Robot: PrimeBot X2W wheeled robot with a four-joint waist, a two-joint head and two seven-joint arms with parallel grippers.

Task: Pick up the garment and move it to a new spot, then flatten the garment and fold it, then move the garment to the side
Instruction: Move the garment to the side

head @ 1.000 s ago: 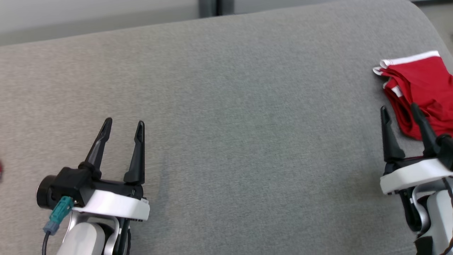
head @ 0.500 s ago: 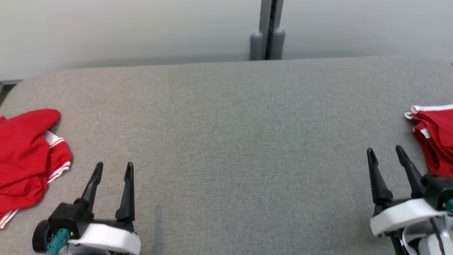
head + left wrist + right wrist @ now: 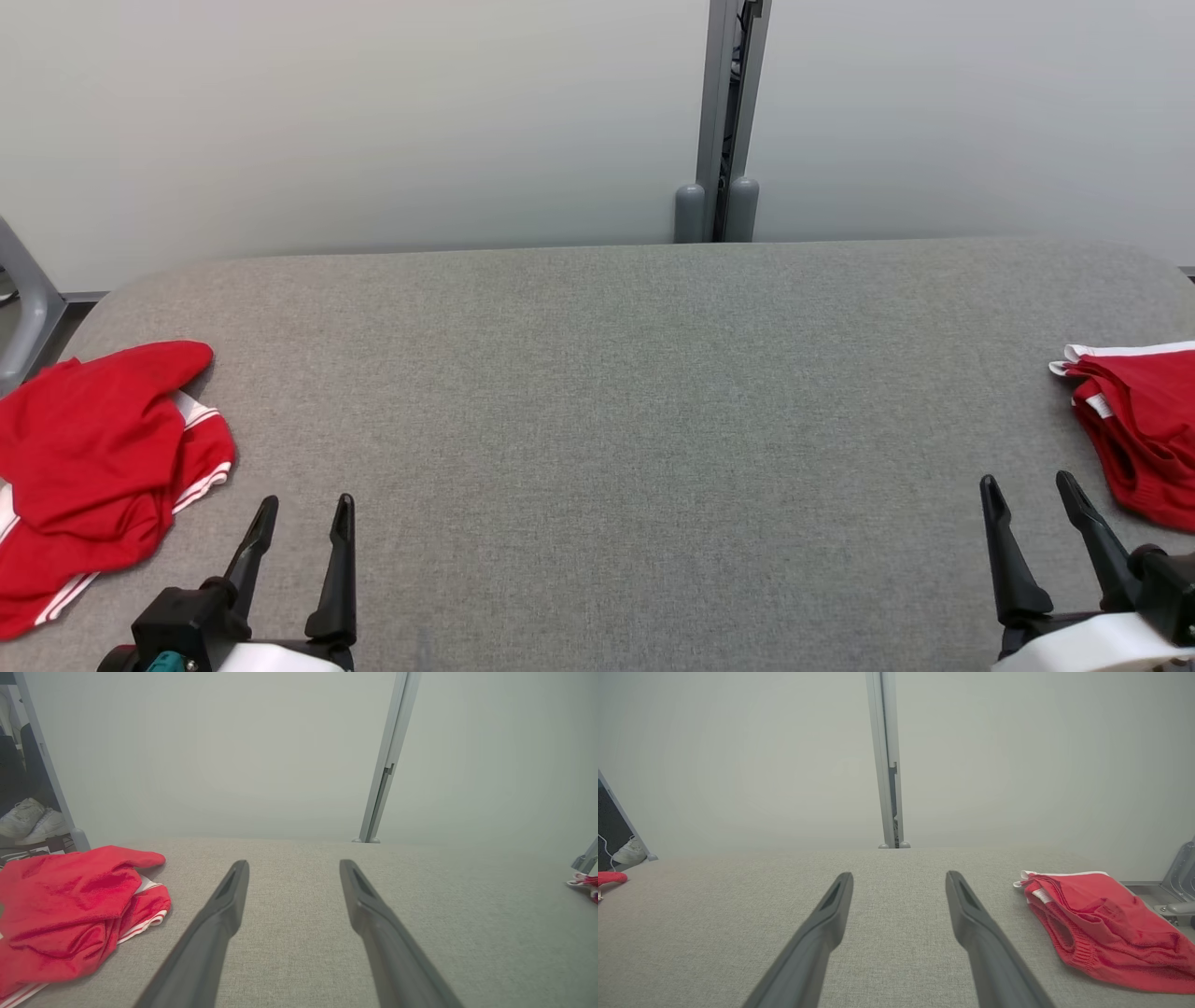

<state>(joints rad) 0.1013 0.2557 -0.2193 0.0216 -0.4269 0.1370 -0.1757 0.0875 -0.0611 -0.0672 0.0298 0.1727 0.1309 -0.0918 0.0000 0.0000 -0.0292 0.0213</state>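
A crumpled red garment (image 3: 93, 467) with white trim lies at the left edge of the grey padded table (image 3: 607, 420); it also shows in the left wrist view as a red heap (image 3: 70, 905). A second red garment (image 3: 1139, 429), folded flat, lies at the table's right edge and shows in the right wrist view (image 3: 1101, 924). My left gripper (image 3: 306, 504) hovers open to the right of the crumpled one, nothing between its fingers (image 3: 294, 863). My right gripper (image 3: 1027, 482) is open just left of the folded one, also holding nothing (image 3: 900, 874).
A pale wall with a grey post (image 3: 724, 121) stands right behind the table's far edge. A metal frame leg (image 3: 28, 308) rises past the left end. White shoes (image 3: 28, 821) rest on the floor beyond it. The wide grey middle of the table lies between the garments.
The head camera has tilted up and swung, so the whole picture shifted down and the crumpled garment on the left came into view. Both grippers stay open.
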